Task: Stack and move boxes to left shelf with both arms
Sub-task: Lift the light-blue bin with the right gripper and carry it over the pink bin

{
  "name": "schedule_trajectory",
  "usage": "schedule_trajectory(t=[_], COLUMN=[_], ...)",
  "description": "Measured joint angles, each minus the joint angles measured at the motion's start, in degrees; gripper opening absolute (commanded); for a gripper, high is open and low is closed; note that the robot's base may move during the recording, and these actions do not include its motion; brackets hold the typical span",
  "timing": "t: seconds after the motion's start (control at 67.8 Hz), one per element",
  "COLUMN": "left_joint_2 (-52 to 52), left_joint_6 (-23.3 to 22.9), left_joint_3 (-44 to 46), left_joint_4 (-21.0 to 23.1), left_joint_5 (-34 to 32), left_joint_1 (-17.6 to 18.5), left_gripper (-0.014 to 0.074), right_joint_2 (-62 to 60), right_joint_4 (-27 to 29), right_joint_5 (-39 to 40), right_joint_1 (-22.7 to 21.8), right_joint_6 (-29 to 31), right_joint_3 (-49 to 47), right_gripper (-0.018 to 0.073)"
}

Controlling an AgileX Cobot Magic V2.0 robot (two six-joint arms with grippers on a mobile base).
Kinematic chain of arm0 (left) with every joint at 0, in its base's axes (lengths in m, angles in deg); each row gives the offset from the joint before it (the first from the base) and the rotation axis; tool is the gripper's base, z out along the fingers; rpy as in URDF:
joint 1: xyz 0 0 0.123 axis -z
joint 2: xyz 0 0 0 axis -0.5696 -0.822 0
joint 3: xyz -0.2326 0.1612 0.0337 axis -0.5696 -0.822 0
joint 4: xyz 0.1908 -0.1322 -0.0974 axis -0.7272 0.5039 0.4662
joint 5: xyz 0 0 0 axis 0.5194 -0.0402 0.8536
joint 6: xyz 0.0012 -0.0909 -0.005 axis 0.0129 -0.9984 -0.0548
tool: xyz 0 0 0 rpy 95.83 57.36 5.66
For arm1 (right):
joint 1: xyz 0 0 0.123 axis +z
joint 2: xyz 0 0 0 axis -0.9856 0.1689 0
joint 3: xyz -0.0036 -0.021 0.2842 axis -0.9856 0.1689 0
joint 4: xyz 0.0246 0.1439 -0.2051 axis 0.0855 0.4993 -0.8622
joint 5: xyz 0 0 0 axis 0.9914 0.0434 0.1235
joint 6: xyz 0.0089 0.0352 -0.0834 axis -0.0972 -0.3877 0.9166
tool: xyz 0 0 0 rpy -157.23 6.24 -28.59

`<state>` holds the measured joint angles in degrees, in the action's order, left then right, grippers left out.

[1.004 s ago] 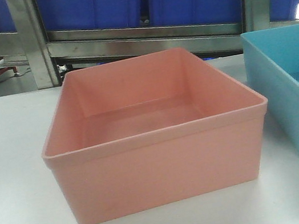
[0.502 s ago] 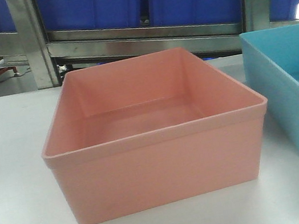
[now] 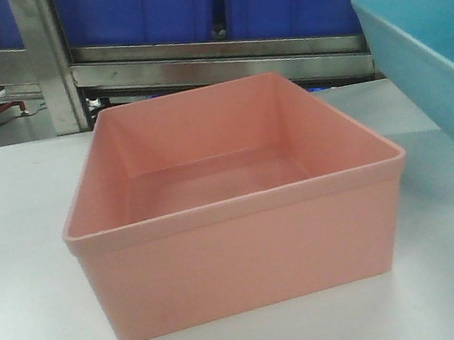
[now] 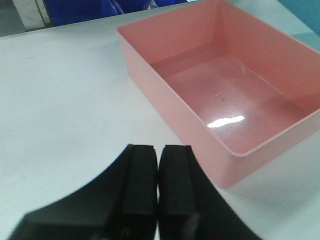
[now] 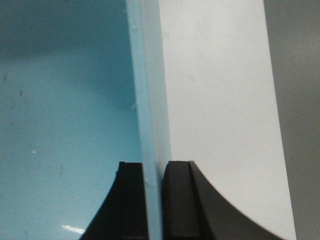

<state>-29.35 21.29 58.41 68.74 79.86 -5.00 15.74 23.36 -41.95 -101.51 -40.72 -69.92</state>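
Now R gripper pinches blue box wall; box tilted, raised off white table, right of pink box. L gripper pressed together, near-left of pink box.

The salmon-pink box sits flat and upright on the white desk, open top up and empty, with a thin rim round the top and smooth walls tapering slightly toward the base. One long wall faces the front camera almost squarely. The sky-blue box is of the same make. It hangs to the right of the pink one, apart from it, tilted and clear of the desk, and partly cut off by the frame edge. My right tool pinches its side wall, one black finger inside and one outside. My left tool hovers over bare desk near the pink box's corner, fingers pressed together and gripping nothing.
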Motion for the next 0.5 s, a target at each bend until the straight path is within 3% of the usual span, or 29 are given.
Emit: schedule_trajectory(t=[0.28,0.502], left_joint_2=[0.0,0.0], left_joint_6=[0.0,0.0], left_joint_3=[0.0,0.0], left_joint_4=[0.1,0.1], left_joint_5=[0.0,0.0], left_joint_1=[0.0,0.0], left_gripper=[-0.0008,-0.0008], right_joint_2=[-12.7,-17.4], right_joint_4=[11.7,19.6], right_joint_5=[-6.7,-11.0], right_joint_1=[1.3,11.1], right_joint_6=[-0.1,-1.5], right_joint_3=[-1.0,-1.2], right_gripper=[0.0055,0.0055])
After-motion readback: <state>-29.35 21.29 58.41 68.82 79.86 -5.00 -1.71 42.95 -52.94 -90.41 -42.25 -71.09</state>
